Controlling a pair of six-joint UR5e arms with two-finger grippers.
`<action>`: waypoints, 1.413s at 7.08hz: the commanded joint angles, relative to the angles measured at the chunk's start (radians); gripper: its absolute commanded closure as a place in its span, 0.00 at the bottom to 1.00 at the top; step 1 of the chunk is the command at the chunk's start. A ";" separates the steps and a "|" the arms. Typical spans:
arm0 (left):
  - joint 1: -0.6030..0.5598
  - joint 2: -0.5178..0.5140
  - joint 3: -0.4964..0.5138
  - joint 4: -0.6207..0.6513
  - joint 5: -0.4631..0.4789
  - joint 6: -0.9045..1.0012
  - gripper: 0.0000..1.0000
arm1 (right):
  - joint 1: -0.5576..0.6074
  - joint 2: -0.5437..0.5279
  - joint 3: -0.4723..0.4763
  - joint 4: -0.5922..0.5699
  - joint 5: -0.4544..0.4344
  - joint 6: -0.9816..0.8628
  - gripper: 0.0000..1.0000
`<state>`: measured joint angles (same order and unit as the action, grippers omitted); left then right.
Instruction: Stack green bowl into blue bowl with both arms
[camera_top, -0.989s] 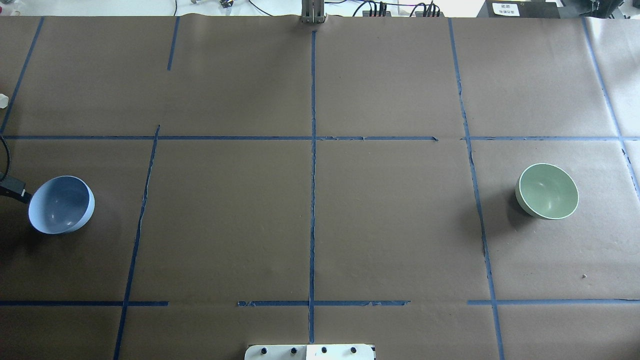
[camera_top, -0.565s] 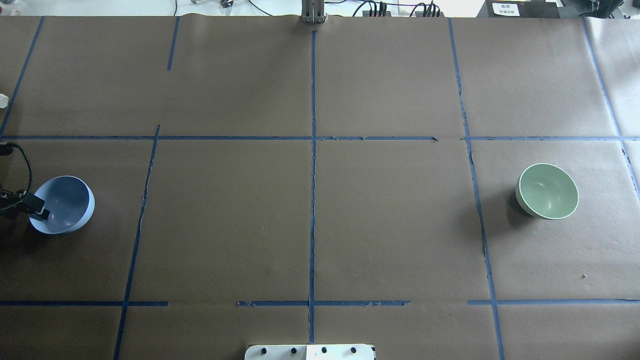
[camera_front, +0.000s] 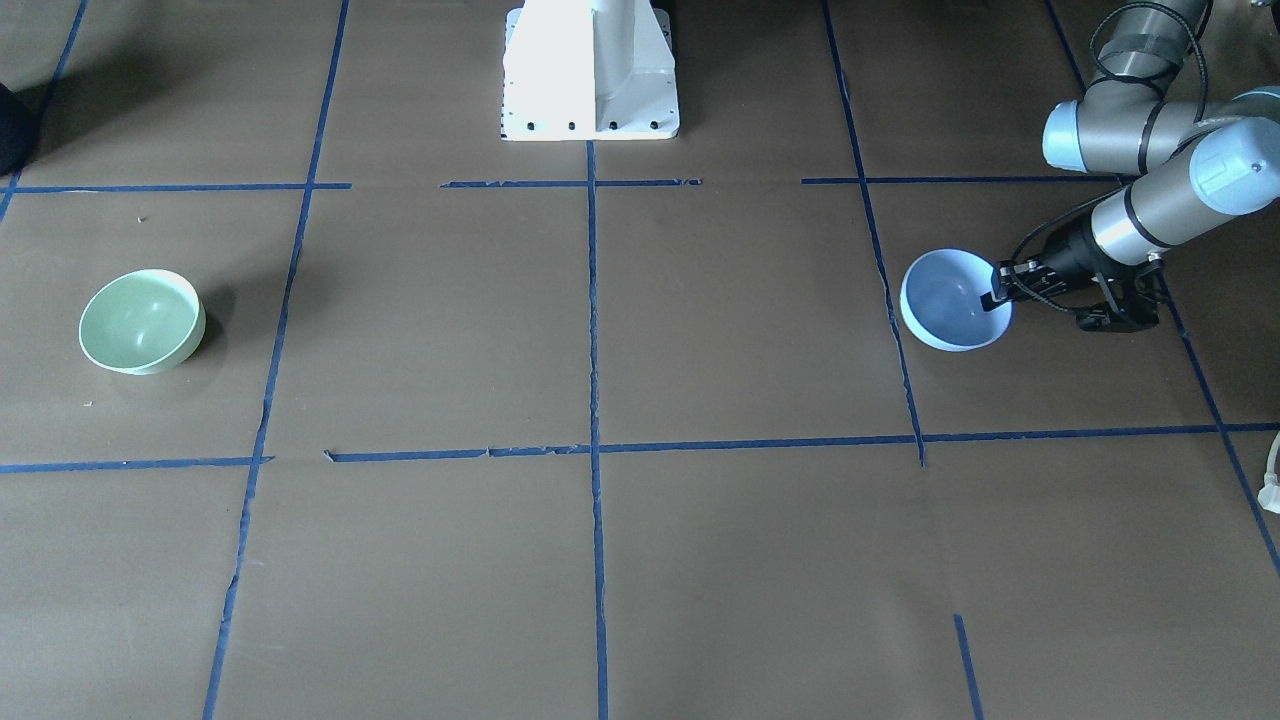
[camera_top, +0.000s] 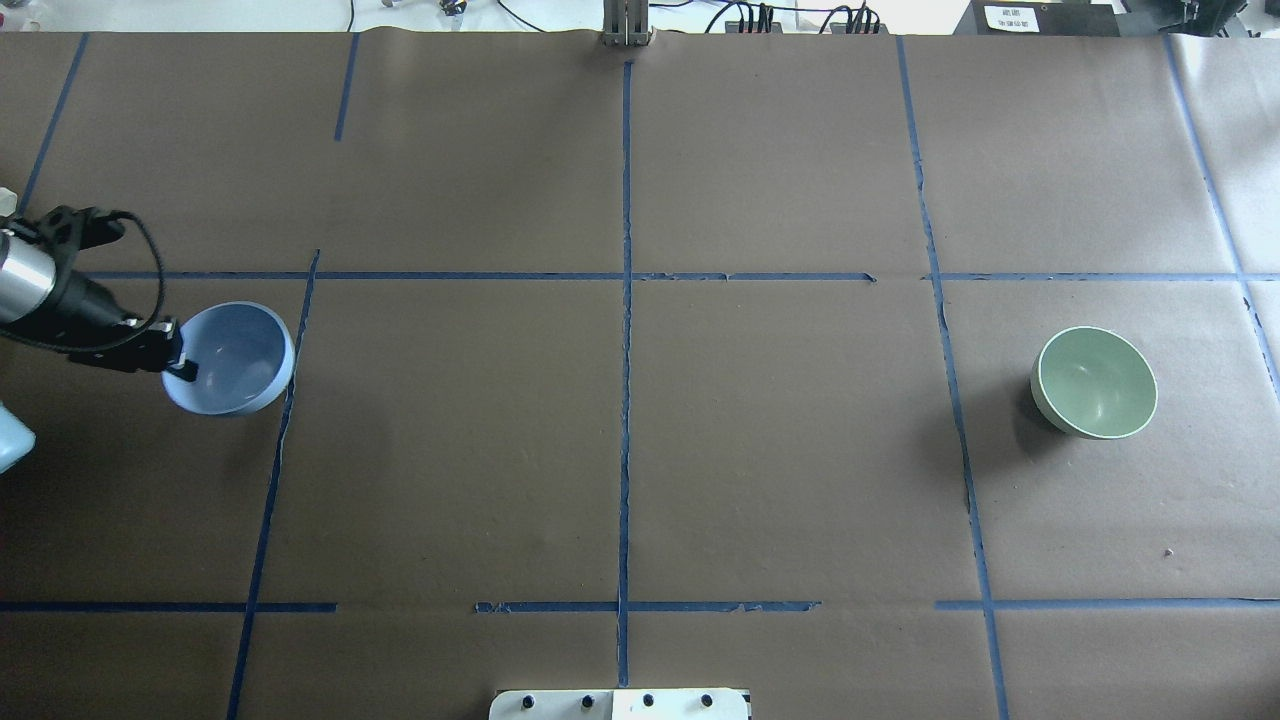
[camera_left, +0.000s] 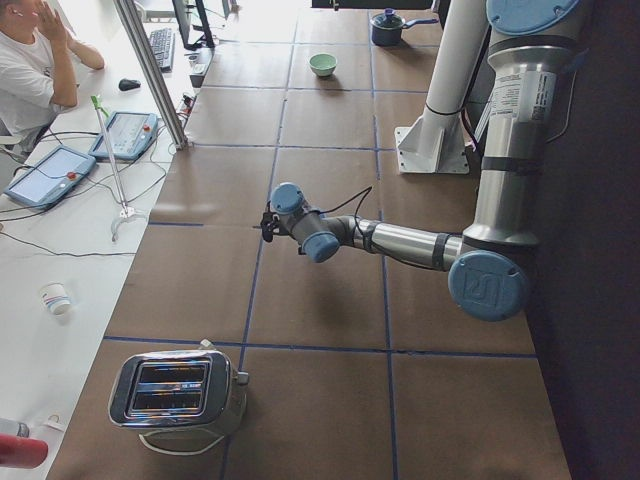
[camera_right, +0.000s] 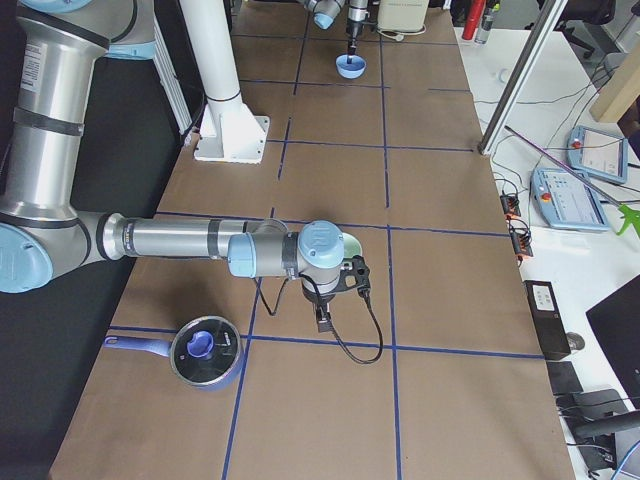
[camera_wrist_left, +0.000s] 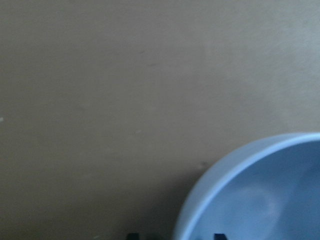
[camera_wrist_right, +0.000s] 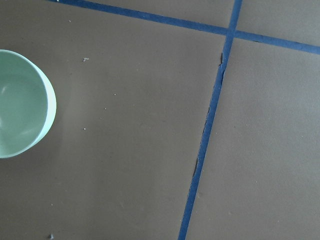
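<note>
Since the blue bowl (camera_top: 240, 355) is held only by its rim, on the side nearest the desk's left edge, its smooth wall could swivel or slip if swung — the left gripper (camera_top: 185, 368) pinches there, one finger inside, one outside. The green bowl (camera_top: 1095, 383) sits untouched near the right edge, well apart. The right gripper (camera_right: 322, 321) hangs near it; how its jaws stand I cannot tell — an off-centre grasp might tip it.
</note>
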<state>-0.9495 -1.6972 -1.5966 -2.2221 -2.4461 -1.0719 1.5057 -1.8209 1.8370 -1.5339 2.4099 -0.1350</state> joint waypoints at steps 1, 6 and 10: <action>0.189 -0.294 0.009 0.001 0.013 -0.343 1.00 | -0.004 0.008 -0.001 0.001 0.003 0.000 0.00; 0.419 -0.542 0.147 0.091 0.389 -0.402 1.00 | -0.012 0.008 -0.001 0.001 0.000 0.000 0.00; 0.417 -0.538 0.152 0.093 0.412 -0.395 0.98 | -0.016 0.008 -0.001 0.003 0.000 0.000 0.00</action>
<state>-0.5313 -2.2374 -1.4460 -2.1303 -2.0375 -1.4684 1.4909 -1.8131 1.8362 -1.5314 2.4104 -0.1350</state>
